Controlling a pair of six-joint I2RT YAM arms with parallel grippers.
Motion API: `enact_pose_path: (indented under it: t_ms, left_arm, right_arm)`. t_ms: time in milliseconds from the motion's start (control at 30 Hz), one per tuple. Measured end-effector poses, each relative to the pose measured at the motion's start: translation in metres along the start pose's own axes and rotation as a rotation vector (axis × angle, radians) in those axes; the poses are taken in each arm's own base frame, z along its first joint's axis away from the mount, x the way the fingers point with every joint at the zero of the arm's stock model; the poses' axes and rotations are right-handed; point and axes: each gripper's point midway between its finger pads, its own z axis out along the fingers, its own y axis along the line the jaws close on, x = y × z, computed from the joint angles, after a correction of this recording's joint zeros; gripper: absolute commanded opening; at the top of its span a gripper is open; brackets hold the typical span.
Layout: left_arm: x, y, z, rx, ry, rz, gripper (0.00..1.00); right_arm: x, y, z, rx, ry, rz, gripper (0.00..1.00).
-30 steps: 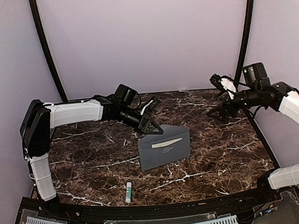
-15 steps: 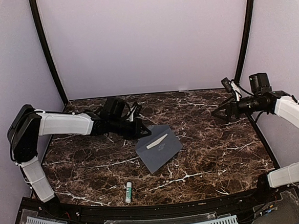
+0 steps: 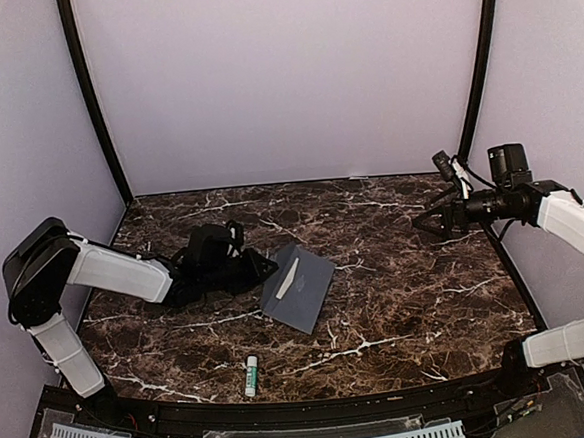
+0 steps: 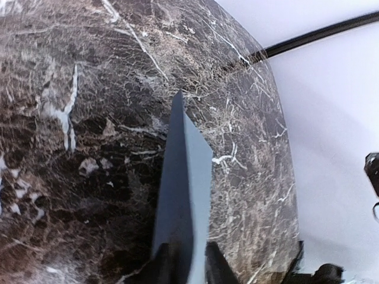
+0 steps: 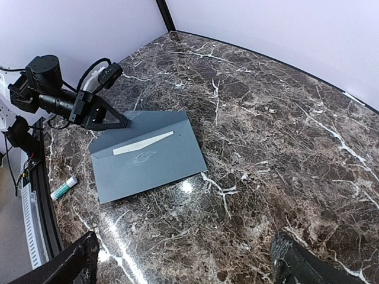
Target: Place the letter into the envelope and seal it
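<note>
Left pincer (image 3: 272,270) straddles envelope (image 3: 307,293) edge; long axis diagonal.

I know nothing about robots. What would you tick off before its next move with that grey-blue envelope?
1. Left claw on the flat grey-blue paper envelope: edge sits between its fingers; firmness of grip cannot tell.
2. Envelope well inside the dark marble table: ok.
3. Cream letter inside: cannot tell; only a cream strip shows at the mouth.
4. Flap sealed: not yet.
5. Right claw open, apart from envelope: ok.
6. Small green-and-white glue stick lying apart from envelope: ok.
</note>
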Motion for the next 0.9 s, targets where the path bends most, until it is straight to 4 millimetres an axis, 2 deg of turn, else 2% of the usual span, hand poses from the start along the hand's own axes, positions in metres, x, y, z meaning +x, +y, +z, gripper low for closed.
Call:
enact_pose_path:
  t_ms: [33, 100, 133, 233, 333, 433, 567, 667, 800, 833, 867, 900]
  left_arm:
    - [0.001, 0.001, 0.000, -0.005, 0.000, -0.007, 0.83]
    - [0.006, 0.001, -0.001, -0.009, 0.017, -0.017, 0.97]
    - [0.008, 0.001, -0.002, -0.013, 0.029, -0.018, 0.98]
    - [0.022, -0.002, -0.013, -0.015, 0.116, -0.005, 0.99]
    - [0.026, -0.015, -0.034, 0.017, 0.161, 0.038, 0.99]
    - [0.019, -0.039, -0.063, 0.085, 0.146, 0.149, 0.99]
    - [-0.002, -0.071, -0.095, 0.152, 0.069, 0.363, 0.99]
    - [-0.038, -0.082, -0.105, 0.055, -0.061, 0.477, 0.99]
    - [-0.108, -0.071, -0.116, -0.191, -0.238, 0.500, 0.97]
    - [-0.126, -0.067, -0.113, -0.226, -0.257, 0.508, 0.85]
    - [-0.139, -0.062, -0.110, -0.247, -0.266, 0.508, 0.77]
    - [-0.148, -0.055, -0.101, -0.252, -0.249, 0.508, 0.58]
  right_arm:
    - [0.000, 0.000, 0.000, -0.001, -0.001, -0.001, 0.97]
    - [-0.001, 0.000, 0.000, -0.003, -0.002, -0.004, 0.97]
    - [-0.001, 0.001, 0.000, -0.005, -0.003, -0.004, 0.97]
    - [-0.001, 0.002, 0.000, -0.014, -0.005, -0.008, 0.97]
    - [-0.001, 0.004, 0.000, -0.023, -0.008, -0.016, 0.98]
    - [-0.002, 0.005, 0.000, -0.027, -0.009, -0.020, 0.97]
    - [-0.001, 0.005, 0.001, -0.032, -0.008, -0.024, 0.98]
    - [0.000, 0.005, 0.001, -0.038, -0.007, -0.026, 0.99]
    - [0.000, 0.006, 0.001, -0.044, -0.008, -0.030, 0.99]
    - [0.000, 0.006, 0.001, -0.044, -0.008, -0.031, 0.99]
    - [0.000, 0.006, 0.001, -0.044, -0.008, -0.033, 0.98]
    - [0.000, 0.006, 0.001, -0.044, -0.007, -0.033, 0.97]
